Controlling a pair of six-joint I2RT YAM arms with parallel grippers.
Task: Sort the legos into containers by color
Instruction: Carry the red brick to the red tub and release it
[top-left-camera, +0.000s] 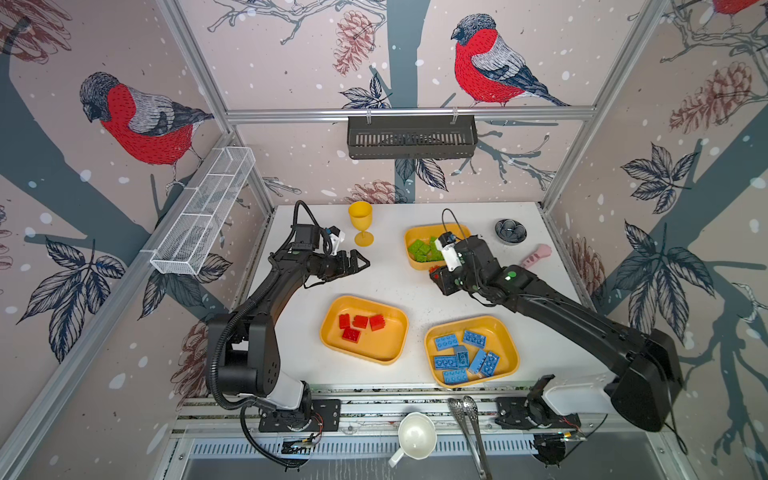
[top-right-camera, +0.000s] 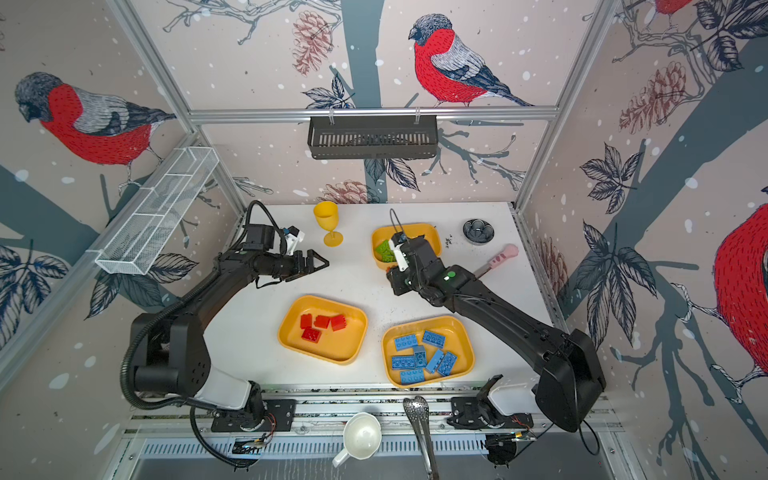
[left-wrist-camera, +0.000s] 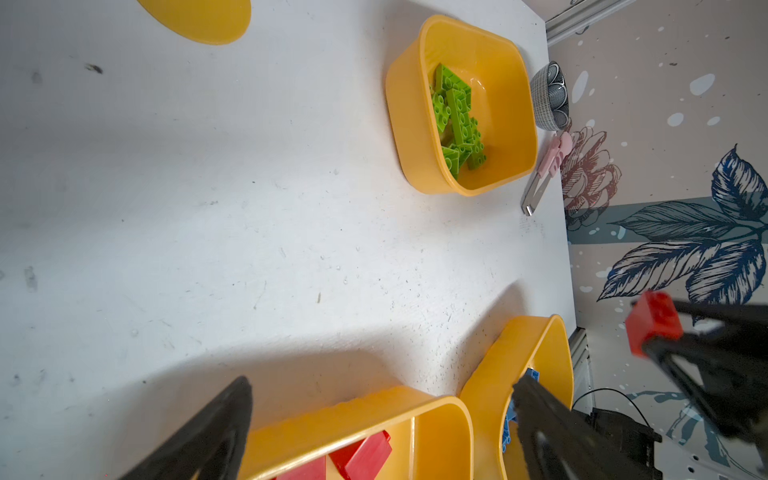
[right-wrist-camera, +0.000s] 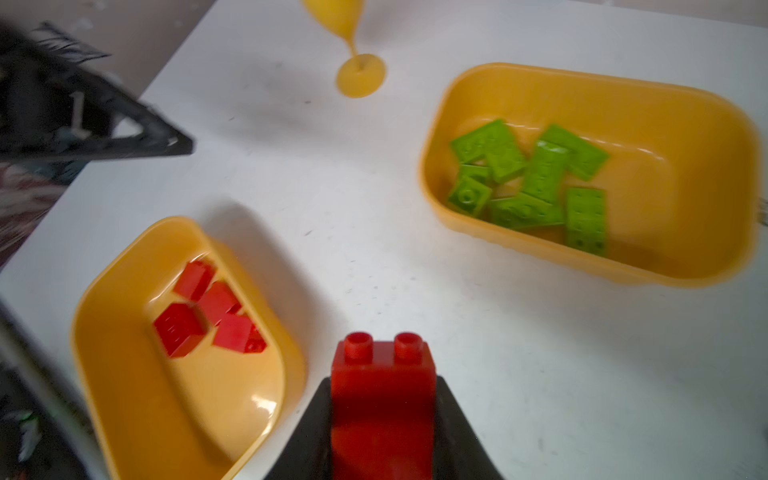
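Robotics lab booth: aluminium frame (top-left-camera: 409, 113), bird-print wall panels (top-left-camera: 291, 62), table (top-left-camera: 390, 282); left arm (top-left-camera: 266, 299) and right arm (top-left-camera: 582, 324) stood mounted on a rail (top-left-camera: 374, 409).

No legible text, label, brand, number or sign anywhere in view.

You have three yellow-orange trays (top-left-camera: 382, 349); five red bricks (top-left-camera: 360, 322); seven blue bricks (top-left-camera: 473, 338); about eight green bricks (right-wrist-camera: 544, 172), overlapping so the count is loose; one yellow goblet (top-left-camera: 360, 216); one dark round dish (top-left-camera: 510, 230).

Left gripper (top-left-camera: 360, 261) spread wide, left arm (top-left-camera: 272, 297) bent, right arm (top-left-camera: 561, 316) extended — right gripper (top-left-camera: 434, 276) clamped on red lego (right-wrist-camera: 382, 399)
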